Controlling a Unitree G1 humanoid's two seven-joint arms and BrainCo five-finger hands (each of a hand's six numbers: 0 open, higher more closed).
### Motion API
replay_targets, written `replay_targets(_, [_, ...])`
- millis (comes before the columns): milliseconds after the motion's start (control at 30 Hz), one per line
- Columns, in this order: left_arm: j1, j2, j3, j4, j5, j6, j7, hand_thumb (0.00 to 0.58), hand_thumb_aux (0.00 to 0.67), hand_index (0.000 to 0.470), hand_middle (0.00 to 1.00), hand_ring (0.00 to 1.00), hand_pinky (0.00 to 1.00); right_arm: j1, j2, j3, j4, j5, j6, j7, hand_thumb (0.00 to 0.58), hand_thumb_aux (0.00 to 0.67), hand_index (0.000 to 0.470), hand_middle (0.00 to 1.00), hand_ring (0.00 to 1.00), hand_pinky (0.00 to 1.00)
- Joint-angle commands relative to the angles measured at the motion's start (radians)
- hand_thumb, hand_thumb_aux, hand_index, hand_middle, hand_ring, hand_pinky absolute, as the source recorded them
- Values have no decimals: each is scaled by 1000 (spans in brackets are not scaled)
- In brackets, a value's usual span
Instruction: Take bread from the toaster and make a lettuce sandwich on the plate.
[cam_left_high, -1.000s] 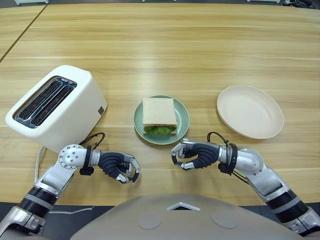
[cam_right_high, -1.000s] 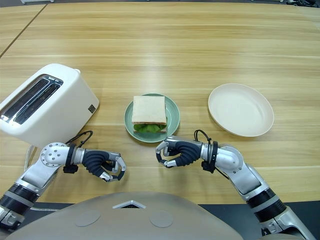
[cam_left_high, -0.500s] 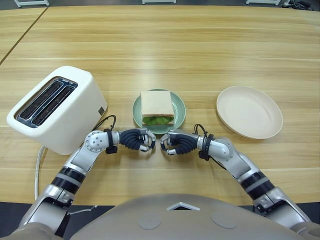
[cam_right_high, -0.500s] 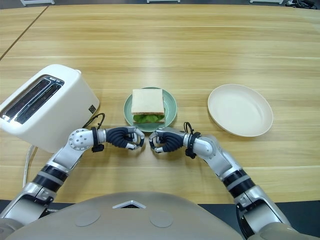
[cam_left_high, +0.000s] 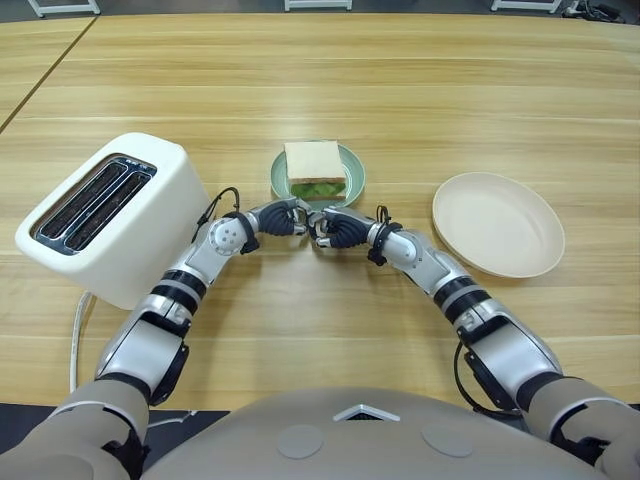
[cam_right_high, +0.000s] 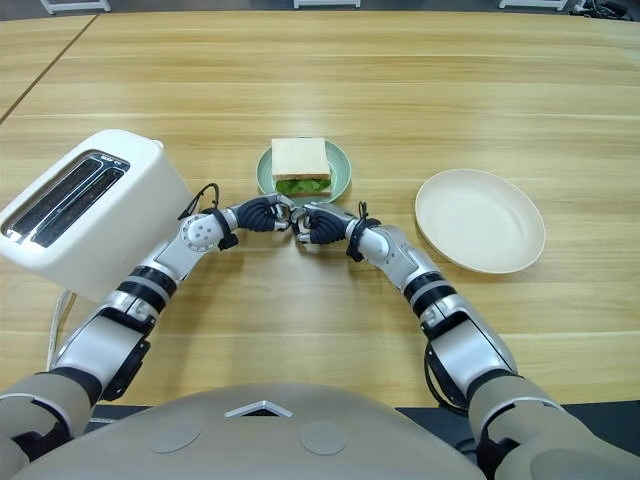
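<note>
Judging the light, squashy white-bread lettuce sandwich (cam_left_high: 314, 160) on the round green plate (cam_left_high: 356, 186) just beyond my clenched, empty left hand (cam_left_high: 282, 220) and right hand (cam_left_high: 338, 228), I'd grip its crust edges gently.

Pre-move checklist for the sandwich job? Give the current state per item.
1. Sandwich stacked on the green plate: ok, bread slice over lettuce, within the rim.
2. Toaster slots free of bread: ok, both look dark, nothing sticking out.
3. Left robot hand free: ok, fingers curled, holding nothing, at the plate's near rim.
4. Right robot hand free: ok, curled, holding nothing, beside the left one.
5. Hands touching the plate rim: cannot tell.
6. Beige plate apart from the right arm: ok.
</note>
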Motion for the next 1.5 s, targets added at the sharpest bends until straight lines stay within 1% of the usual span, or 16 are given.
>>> replay_targets(33, [192, 70, 73, -205, -180, -28, -151, 0, 0, 0, 0, 0, 0, 174, -67, -78, -260, 149, -8, 86, 0, 0, 0, 0, 0, 0])
replay_targets(100, [294, 123, 171, -470, -356, -22, -190, 0, 0, 0, 0, 0, 0, 308, -129, -172, -564, 289, 30, 117, 0, 0, 0, 0, 0, 0])
replay_targets(167, [375, 134, 275, -686, -511, 14, -170, 0, 0, 0, 0, 0, 0, 427, -166, -284, -843, 407, 56, 98, 0, 0, 0, 0, 0, 0])
replay_targets(200, [404, 116, 316, -759, -562, 9, -136, 0, 0, 0, 0, 0, 0, 474, -165, -344, -943, 422, 32, 62, 0, 0, 0, 0, 0, 0])
replay_targets(233, [427, 95, 342, -804, -570, -10, -97, 0, 0, 0, 0, 0, 0, 505, -149, -393, -1007, 389, 0, 20, 0, 0, 0, 0, 0, 0])
replay_targets(267, [439, 58, 354, -818, -528, -51, -42, 0, 0, 0, 0, 0, 0, 525, -114, -436, -1045, 328, -40, -37, 0, 0, 0, 0, 0, 0])
replay_targets(333, [438, -40, 359, -785, -406, -104, 87, 0, 0, 0, 0, 0, 0, 533, -19, -490, -1047, 185, -90, -174, 0, 0, 0, 0, 0, 0])
replay_targets(400, [439, -125, 357, -710, -323, -122, 196, 0, 0, 0, 0, 0, 0, 542, 54, -494, -995, 61, -105, -291, 0, 0, 0, 0, 0, 0])
replay_targets(467, [451, -154, 373, -646, -245, -178, 272, 0, 0, 0, 0, 0, 0, 574, 80, -485, -959, -8, -134, -344, 0, 0, 0, 0, 0, 0])
replay_targets(567, [455, -146, 424, -574, -211, -213, 330, 0, 0, 0, 0, 0, 0, 596, 85, -507, -911, 25, -135, -363, 0, 0, 0, 0, 0, 0])
replay_targets(700, [523, -128, 468, -646, -169, -218, 366, 0, 0, 0, 0, 0, 0, 597, 58, -532, -857, 107, -125, -339, 0, 0, 0, 0, 0, 0])
replay_targets(867, [581, -114, 487, -731, -149, -198, 375, 0, 0, 0, 0, 0, 0, 647, 43, -569, -909, 231, -60, -286, 0, 0, 0, 0, 0, 0])
replay_targets(1000, [632, -114, 513, -808, -182, -152, 369, 0, 0, 0, 0, 0, 0, 684, 33, -577, -965, 304, -1, -233, 0, 0, 0, 0, 0, 0])
replay_targets(1167, [680, -123, 491, -888, -153, -128, 359, 0, 0, 0, 0, 0, 0, 725, 35, -591, -1002, 338, 30, -199, 0, 0, 0, 0, 0, 0])
replay_targets(1267, [689, -128, 482, -902, -142, -117, 359, 0, 0, 0, 0, 0, 0, 746, 33, -595, -1016, 335, 20, -186, 0, 0, 0, 0, 0, 0])
replay_targets(1500, [674, -122, 484, -877, -146, -113, 360, 0, 0, 0, 0, 0, 0, 707, 40, -592, -986, 334, 24, -176, 0, 0, 0, 0, 0, 0])
